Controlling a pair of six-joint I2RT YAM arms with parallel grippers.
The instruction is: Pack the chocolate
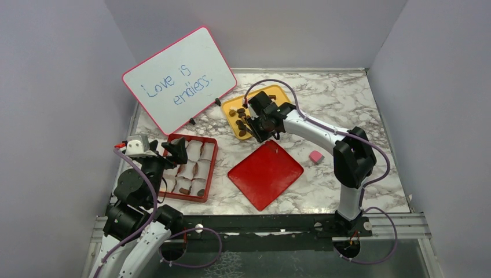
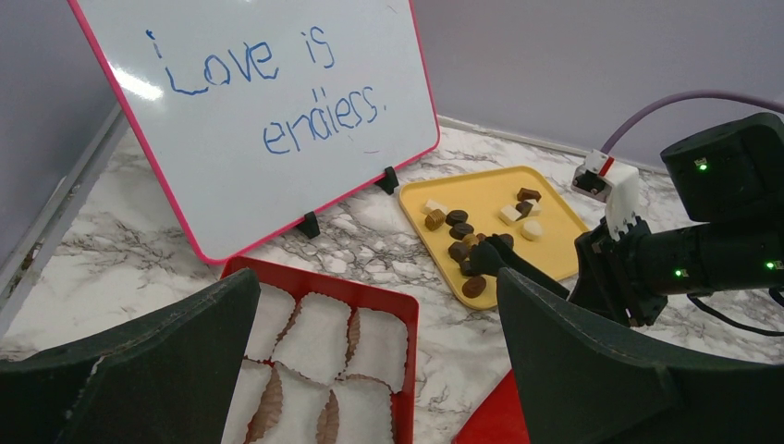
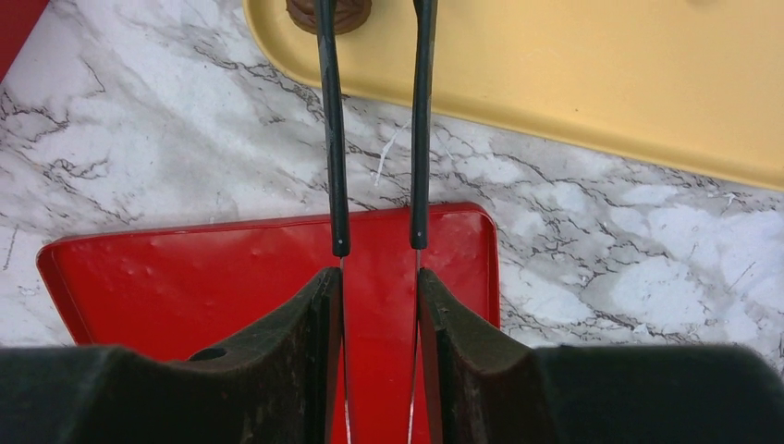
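**A:** What is being packed, and where is it?

**B:** The chocolate (image 2: 461, 230): tiny pieces lying loose on a yellow tray (image 2: 490, 185) at the far side of the marble worktop (image 1: 341, 98). None is lifted.

**A:** How would a piece handle?

**B:** Likely very light and firm, but smooth and rounded, so it could roll or squirt out from thin tips. Too hard a squeeze might mark it. The best hold looks to be across the two sides at mid-height, one piece at a time, starting with a piece at the edge of the cluster.

**A:** What are the arms doing?

**B:** The right end effector (image 3: 373, 14) reaches over the tray's near rim. Its long, thin tips are a narrow gap apart. A brown piece (image 3: 347, 11) sits on the tray under the left tip and does not look pinched. The left end effector (image 2: 374, 351) is spread wide and empty above a red box (image 2: 324, 282).

**A:** How many of each thing?

**B:** About fifteen pieces on the tray: mostly dark brown, and five or six cream or tan. Some touch, so the count is rough. There is one red box lined with white paper cups (image 2: 319, 338). The left arm hides part of it, so I cannot count the cups. There is also one red lid (image 1: 265, 174) lying flat, one pink cube (image 1: 315, 156) and one whiteboard (image 1: 179, 78).
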